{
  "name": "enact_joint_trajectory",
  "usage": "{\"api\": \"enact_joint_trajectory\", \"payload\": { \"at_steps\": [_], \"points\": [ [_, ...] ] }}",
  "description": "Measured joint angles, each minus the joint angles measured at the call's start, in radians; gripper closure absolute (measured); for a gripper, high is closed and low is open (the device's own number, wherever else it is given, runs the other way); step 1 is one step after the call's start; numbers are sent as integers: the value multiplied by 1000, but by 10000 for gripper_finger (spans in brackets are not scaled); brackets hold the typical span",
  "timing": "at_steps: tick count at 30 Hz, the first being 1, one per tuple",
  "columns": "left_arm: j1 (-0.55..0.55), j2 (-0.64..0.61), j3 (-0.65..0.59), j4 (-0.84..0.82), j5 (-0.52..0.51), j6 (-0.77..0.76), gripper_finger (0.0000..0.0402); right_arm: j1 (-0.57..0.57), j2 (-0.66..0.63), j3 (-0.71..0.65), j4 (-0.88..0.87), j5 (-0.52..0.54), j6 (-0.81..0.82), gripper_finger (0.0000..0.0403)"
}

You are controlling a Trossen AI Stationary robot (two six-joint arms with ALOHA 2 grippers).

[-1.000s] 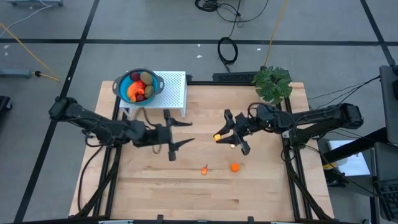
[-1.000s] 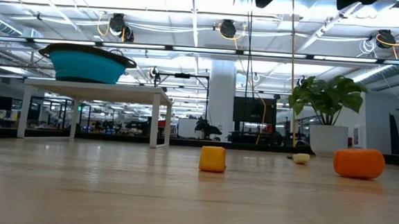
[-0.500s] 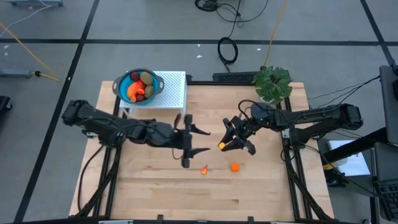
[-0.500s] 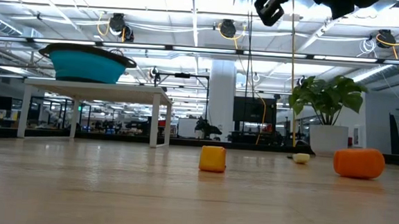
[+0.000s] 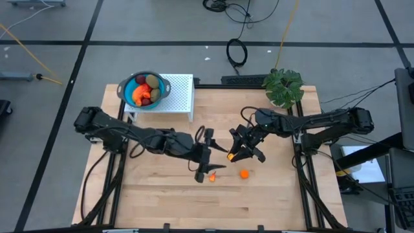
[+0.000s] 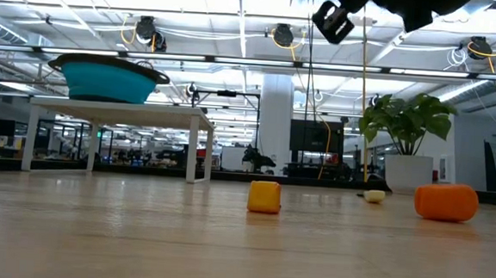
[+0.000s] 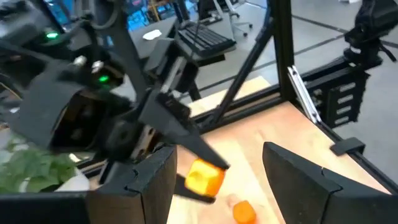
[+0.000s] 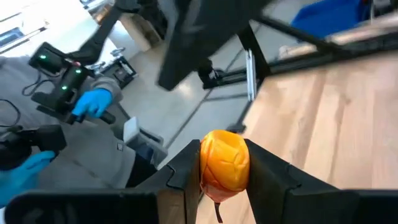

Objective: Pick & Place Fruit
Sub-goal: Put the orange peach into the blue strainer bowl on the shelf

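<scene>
My right gripper (image 5: pixel 233 153) is shut on a small orange-yellow fruit piece (image 8: pixel 224 163) above the middle of the table. My left gripper (image 5: pixel 213 154) stands open just to its left, facing it, with nothing between its fingers (image 7: pixel 155 186). Two small orange bits (image 5: pixel 211 176) (image 5: pixel 244 173) lie on the wooden table (image 5: pixel 162 194) below the grippers. A teal bowl (image 5: pixel 127 85) holding several fruits sits on a white stand (image 5: pixel 181 90) at the far left. My right gripper pinches the orange-yellow piece by its two opposite sides (image 8: pixel 205 163) between its two fingers. The fingers come about level from the table's right. The piece is lifted clear of the table, as the left wrist view shows (image 7: pixel 205 177).
A potted plant (image 5: pixel 283 86) stands at the table's far right corner. A small pale yellow bit (image 6: pixel 374 197) lies on the table below my right gripper. A person in blue gloves (image 8: pixel 93 102) is beyond the table. Bare wood lies along the near edge.
My left gripper has travelled toward the table's right and near edge, up to my right gripper, staying open. My right gripper has rolled its wrist and sunk slightly with the orange-yellow piece held between its fingers.
</scene>
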Motion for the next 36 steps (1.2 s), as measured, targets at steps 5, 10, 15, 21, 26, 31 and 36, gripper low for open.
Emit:
{"api": "enact_joint_trajectory", "payload": {
  "at_steps": [5, 10, 15, 21, 26, 31, 36],
  "points": [
    [3, 35, 0, 35, 23, -20, 167, -2, 43, 0, 40, -53, 33, 307],
    [3, 46, 0, 36, 34, -39, 167, -2, 64, 0, 59, -57, 42, 307],
    [3, 45, 0, 52, 36, -48, 167, -2, 64, 0, 105, -57, 66, 307],
    [3, 56, -2, 45, 43, -59, 167, -2, 64, 0, 154, -78, 115, 307],
    [4, 71, -1, 48, 49, -62, 167, 11, 65, 0, 159, -79, 139, 307],
    [12, 69, -1, 54, 52, -60, 167, 19, 64, 0, 164, -74, 156, 307],
    [15, 69, -1, 70, 52, -57, 167, 20, 64, 0, 163, -48, 184, 307]
  ]
}}
